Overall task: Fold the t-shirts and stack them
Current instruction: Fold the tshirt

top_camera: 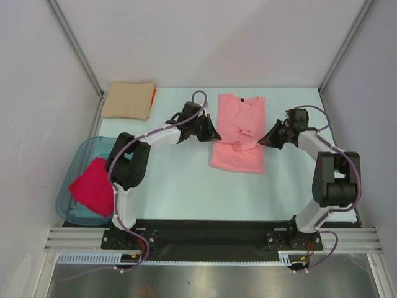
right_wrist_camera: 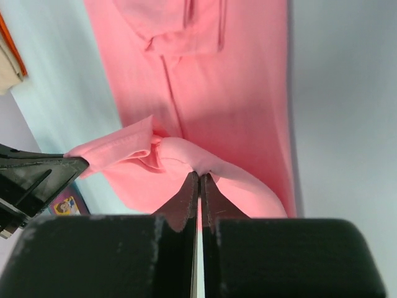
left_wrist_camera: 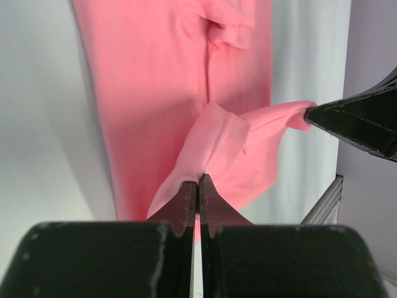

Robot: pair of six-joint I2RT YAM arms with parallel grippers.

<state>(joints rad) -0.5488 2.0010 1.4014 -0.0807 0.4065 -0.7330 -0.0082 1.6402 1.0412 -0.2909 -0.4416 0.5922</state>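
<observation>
Black left gripper (left_wrist_camera: 197, 180) and right gripper (right_wrist_camera: 199, 176) are clamped on opposite side edges of the salmon-pink soft short-sleeved t-shirt (top_camera: 239, 118), which is pinched up mid-length.

pink shirt (top_camera: 239, 115) mid-table, left gripper (top_camera: 215, 134) at its 9 o'clock edge, right gripper (top_camera: 263, 141) at its 3 o'clock edge; folded tan shirt (top_camera: 128, 100) at table's 11 o'clock, crimson shirt (top_camera: 93, 186) in teal tub (top_camera: 84, 152) at 8 o'clock.

Pale table (top_camera: 180, 183) between plain white walls (top_camera: 205, 37).
</observation>
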